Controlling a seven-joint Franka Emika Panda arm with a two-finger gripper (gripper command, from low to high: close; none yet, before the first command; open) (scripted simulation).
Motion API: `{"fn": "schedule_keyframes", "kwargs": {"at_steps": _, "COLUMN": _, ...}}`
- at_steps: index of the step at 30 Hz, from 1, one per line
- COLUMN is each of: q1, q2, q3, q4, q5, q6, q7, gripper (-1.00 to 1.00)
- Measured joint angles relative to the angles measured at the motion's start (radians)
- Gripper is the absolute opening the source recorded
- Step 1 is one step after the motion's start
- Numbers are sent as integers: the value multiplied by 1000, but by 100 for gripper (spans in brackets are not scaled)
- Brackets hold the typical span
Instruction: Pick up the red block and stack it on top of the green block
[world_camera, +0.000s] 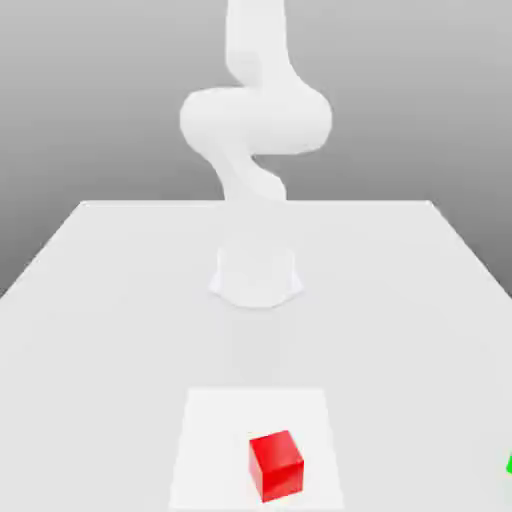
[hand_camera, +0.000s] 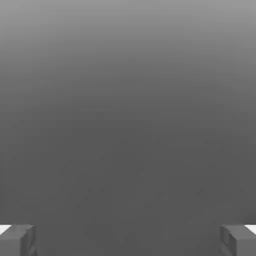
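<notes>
So the white worktop (world_camera: 120, 300) takes up most of the scene, with the arm (world_camera: 255, 120) rising from its round base at the far middle. The gripper (hand_camera: 128, 240) has its jaws spread wide, fingertips (hand_camera: 17, 240) far apart, nothing between them. The red block (world_camera: 276, 465) sits on the worktop's near edge, well in front of the base. The green block (world_camera: 509, 464) is just a sliver, well off to the exterior view's right of the red one.

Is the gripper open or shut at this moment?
Open. In the hand view the gripper has its two fingertips far apart at opposite edges, with nothing between them.
</notes>
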Motion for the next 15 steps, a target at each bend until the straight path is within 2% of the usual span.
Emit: {"fn": "schedule_keyframes", "kwargs": {"at_steps": 15, "q1": 68, "q2": 550, "q3": -36, "q4": -130, "q5": 33, "q6": 228, "q7": -189, "gripper": 0}}
